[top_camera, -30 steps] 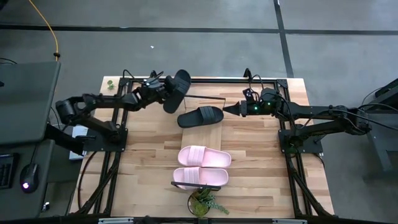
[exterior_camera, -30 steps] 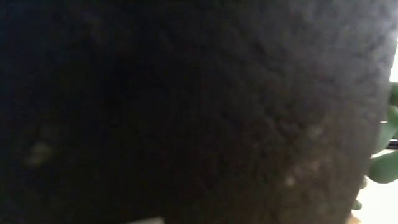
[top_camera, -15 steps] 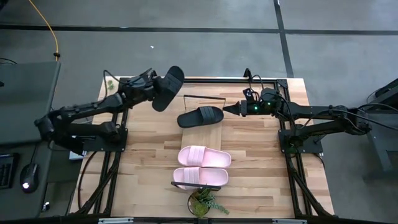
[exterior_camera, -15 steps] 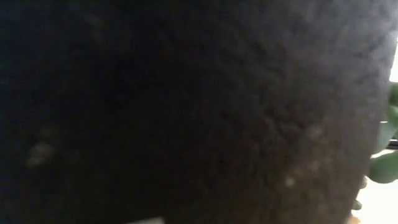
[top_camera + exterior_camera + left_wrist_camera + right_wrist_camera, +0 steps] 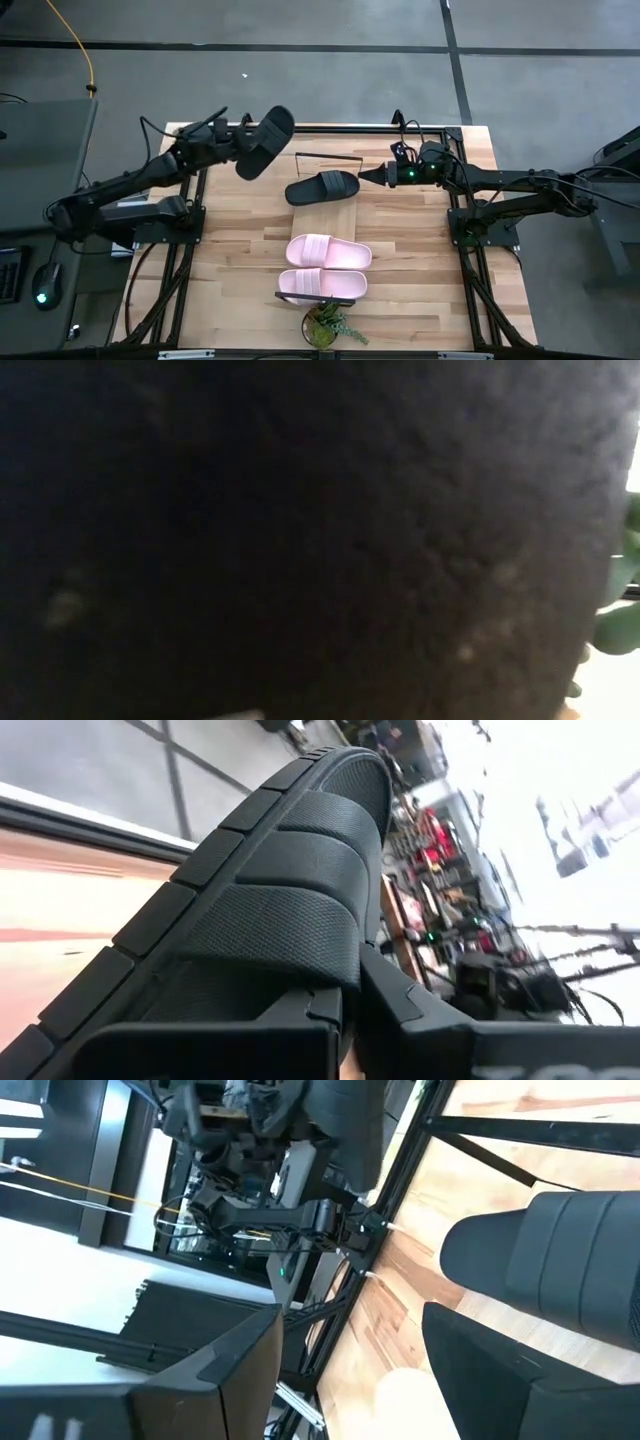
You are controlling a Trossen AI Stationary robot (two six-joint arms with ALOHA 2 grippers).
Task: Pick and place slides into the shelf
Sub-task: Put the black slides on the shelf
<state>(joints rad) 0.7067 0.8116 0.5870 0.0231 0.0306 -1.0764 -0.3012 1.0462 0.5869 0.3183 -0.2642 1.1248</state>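
Note:
My left gripper (image 5: 237, 141) is shut on a black slide (image 5: 265, 142) and holds it up over the table's far left corner; the slide fills the left wrist view (image 5: 270, 890). The second black slide (image 5: 322, 187) lies flat, sole down, on the shelf's light plank (image 5: 345, 165), which has a thin black bar at its far end. My right gripper (image 5: 364, 177) is open and empty, just right of that slide's end (image 5: 560, 1270). The pale pink pair (image 5: 328, 251) (image 5: 320, 284) lies side by side on the shelf, nearer the front. My left gripper pinches the black slide between its two fingers (image 5: 300, 1030) by its side edge. The fingers come from the table's left, roughly level. The slide is lifted clear of the table and stands out beyond the fingers, tipped on its side.
A small potted plant (image 5: 325, 325) stands at the table's front edge, beside the pink pair. Something dark and close blocks almost all of the low view (image 5: 300, 540), with green leaves at its right edge (image 5: 615, 625). Black frame rails (image 5: 190, 230) run along both sides.
My left gripper, still shut on the black slide, has carried it toward the table's left edge, away from the shelf, as the arm drew back and rose. The slide stays lifted clear. My right arm has kept still.

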